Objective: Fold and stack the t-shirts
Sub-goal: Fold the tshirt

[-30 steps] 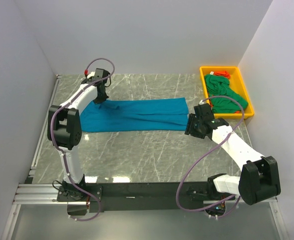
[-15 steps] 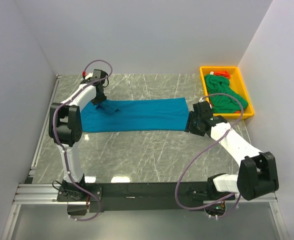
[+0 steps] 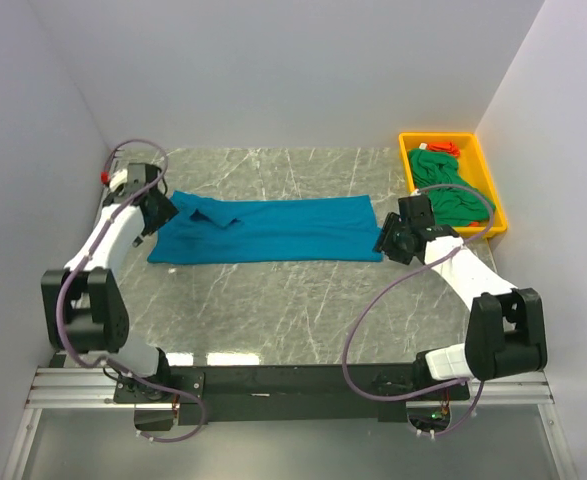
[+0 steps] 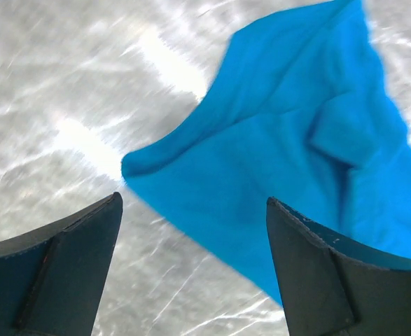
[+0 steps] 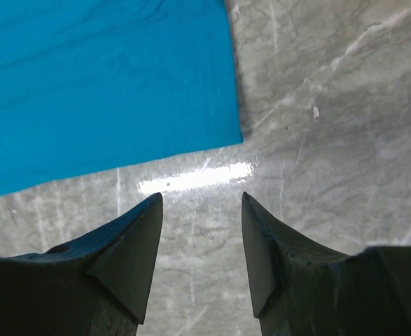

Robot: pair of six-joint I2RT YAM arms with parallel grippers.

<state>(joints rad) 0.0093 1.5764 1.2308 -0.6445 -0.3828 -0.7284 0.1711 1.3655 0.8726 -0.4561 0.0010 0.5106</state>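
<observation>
Top external view, looking down on the table (image 3: 273, 310): teal-blue t-shirt (image 3: 273, 228) spread as a long strip across the middle, left end rumpled, with a flap turned over on itself.

Likely trouble from here: folding over that crumpled end and pressing the crease in, giving a lopsided packet unfit for square stacking. Could also catch only the top layer at the next pinch, dragging the strip askew over the slick marble instead of lifting it.

At the far right, green t-shirt (image 3: 453, 198) and red-orange piece (image 3: 445, 148) heaped together in the yellow bin (image 3: 438, 136), not yet folded. Probably hard to draw one out without pulling the other along.

Left gripper (image 3: 159, 211) spread wide over the shirt's left end, nothing between the fingers, apparently clear of the cloth, judging by the left wrist view. Right gripper (image 3: 386, 239) partly parted, empty, hovering above bare marble just beside the shirt's right-hand corner — near it, not on it.
</observation>
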